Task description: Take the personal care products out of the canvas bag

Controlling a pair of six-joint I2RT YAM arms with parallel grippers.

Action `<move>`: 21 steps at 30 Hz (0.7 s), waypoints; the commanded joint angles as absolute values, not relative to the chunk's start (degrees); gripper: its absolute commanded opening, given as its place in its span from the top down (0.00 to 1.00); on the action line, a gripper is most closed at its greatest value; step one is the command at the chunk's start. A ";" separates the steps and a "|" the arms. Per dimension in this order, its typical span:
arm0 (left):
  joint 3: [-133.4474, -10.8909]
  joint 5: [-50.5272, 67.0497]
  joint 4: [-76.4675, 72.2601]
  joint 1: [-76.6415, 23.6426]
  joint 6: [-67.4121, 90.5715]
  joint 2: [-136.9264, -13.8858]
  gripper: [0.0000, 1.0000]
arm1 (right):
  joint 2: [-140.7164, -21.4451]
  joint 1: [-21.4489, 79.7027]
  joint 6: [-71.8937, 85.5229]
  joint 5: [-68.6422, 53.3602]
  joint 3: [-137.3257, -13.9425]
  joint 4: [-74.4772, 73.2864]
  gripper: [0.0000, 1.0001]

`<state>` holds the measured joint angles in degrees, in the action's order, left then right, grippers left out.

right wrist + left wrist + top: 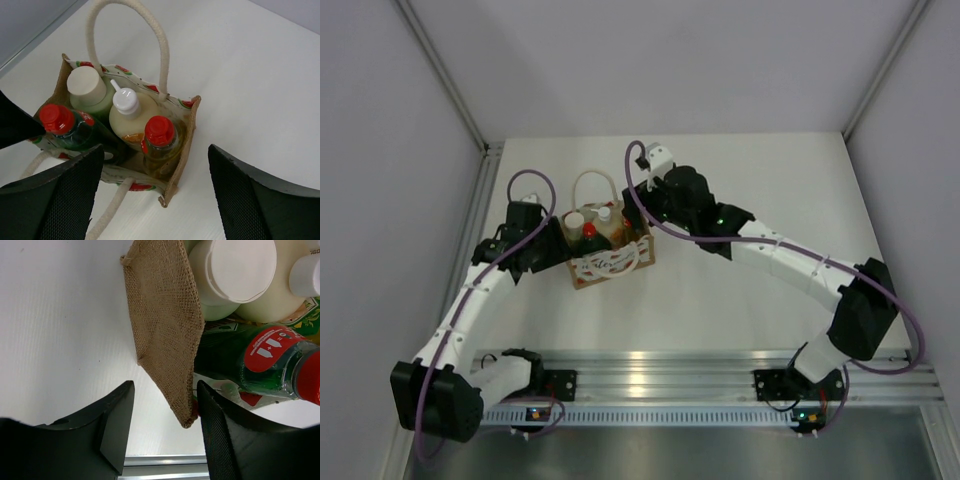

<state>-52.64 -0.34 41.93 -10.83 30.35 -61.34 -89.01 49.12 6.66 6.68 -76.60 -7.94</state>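
Note:
The canvas bag (pixel 610 258) stands upright at mid-table with all four bottles inside. The right wrist view looks down on them: yellow bottle with red cap (pixel 160 134), cream pump bottle (pixel 125 105), olive-grey cylinder with white cap (pixel 86 86), and dark green bottle with red cap (pixel 59 121). My right gripper (pixel 157 200) is open above the bag's near corner, fingers astride it and touching nothing. My left gripper (pixel 165 427) is open at the bag's left side. The burlap wall (pixel 165 325) hangs between its fingers, close to the right finger (pixel 220 435) and not clamped.
The cream handle loop (pixel 592 185) rises behind the bag, and a second loop lies over its front (pixel 107 212). An aluminium rail (pixel 660 370) runs along the table's near edge. Grey walls close in the left, right and back.

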 commanded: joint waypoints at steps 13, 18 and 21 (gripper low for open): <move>-51.77 -0.26 40.61 -10.63 30.15 -62.05 0.58 | -97.12 52.03 2.99 8.26 -85.08 -5.18 0.38; -51.94 2.37 40.52 -10.63 29.97 -62.40 0.59 | -98.96 52.82 2.20 10.81 -84.82 -5.54 0.43; -51.86 2.72 40.61 -10.63 29.80 -62.49 0.59 | -100.01 52.91 2.20 11.78 -84.73 -5.54 0.45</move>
